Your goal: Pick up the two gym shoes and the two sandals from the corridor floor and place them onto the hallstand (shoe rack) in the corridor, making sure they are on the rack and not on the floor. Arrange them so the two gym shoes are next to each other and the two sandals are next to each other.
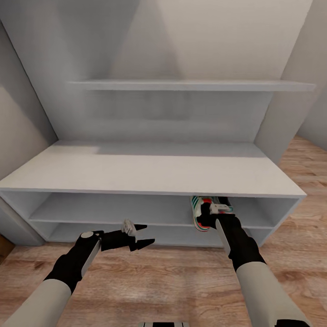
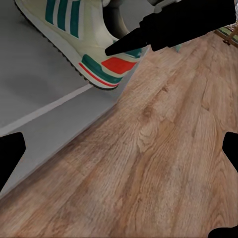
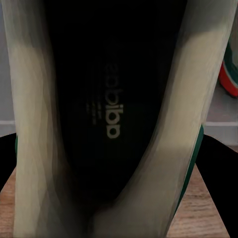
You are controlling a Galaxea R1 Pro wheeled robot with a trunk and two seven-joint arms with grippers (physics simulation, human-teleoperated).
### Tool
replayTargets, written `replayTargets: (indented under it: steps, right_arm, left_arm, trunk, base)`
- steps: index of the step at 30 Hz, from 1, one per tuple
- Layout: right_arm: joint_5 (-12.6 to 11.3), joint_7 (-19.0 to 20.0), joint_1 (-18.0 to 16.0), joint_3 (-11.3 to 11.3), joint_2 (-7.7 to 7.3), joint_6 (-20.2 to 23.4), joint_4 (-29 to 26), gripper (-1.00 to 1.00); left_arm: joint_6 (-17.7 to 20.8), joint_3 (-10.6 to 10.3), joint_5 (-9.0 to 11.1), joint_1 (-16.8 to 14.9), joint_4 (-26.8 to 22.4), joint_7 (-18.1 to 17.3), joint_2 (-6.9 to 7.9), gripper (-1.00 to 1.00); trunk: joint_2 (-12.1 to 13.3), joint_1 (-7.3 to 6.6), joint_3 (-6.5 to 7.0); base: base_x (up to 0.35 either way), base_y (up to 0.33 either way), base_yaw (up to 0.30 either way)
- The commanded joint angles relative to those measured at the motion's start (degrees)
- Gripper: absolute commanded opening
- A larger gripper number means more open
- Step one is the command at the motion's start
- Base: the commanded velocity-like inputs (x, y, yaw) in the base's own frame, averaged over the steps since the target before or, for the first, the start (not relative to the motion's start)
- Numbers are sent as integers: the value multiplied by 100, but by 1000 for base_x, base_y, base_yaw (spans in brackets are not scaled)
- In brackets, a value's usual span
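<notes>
The head camera looked forward and down from above, taking in the whole shoe rack (image 1: 150, 175) across mid-frame and the floor (image 1: 159, 281) below. The left wrist camera sat low over the floor, facing a sneaker (image 2: 79, 39) at upper left. The right wrist camera looked straight into that sneaker's opening, very close.

One gym shoe (image 1: 200, 212) shows in the head view, at the front of the hallstand (image 1: 150, 175) toward its right end. The right wrist view adds the edge of a second gym shoe (image 3: 229, 69) beside the one close to the lens. The hallstand is a single unit with two open shelves under its top. One wall shelf (image 1: 190, 85) hangs farther back. Two arms reach forward.
</notes>
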Motion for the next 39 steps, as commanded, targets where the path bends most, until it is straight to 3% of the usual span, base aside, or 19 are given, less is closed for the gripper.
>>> replayTargets:
  steps: [1,6,39]
  right_arm:
    - [22,5,-3,-14,5,28,-7,-100]
    - [22,5,-3,-14,6,28,-8,-100]
    - [22,5,-3,-14,0,28,-11,-100]
  left_arm:
    - [58,-21,49,-3,-1,-4,7,100]
    - [64,-21,49,-2,-1,-4,7,100]
    - [63,-15,49,-3,-1,-4,7,100]
  trunk:
    - [-2,-1,-5]
    - [-7,9,-93]
    - [-7,9,-93]
  base:
    - [13,0,0]
    - [2,0,0]
    - [75,0,0]
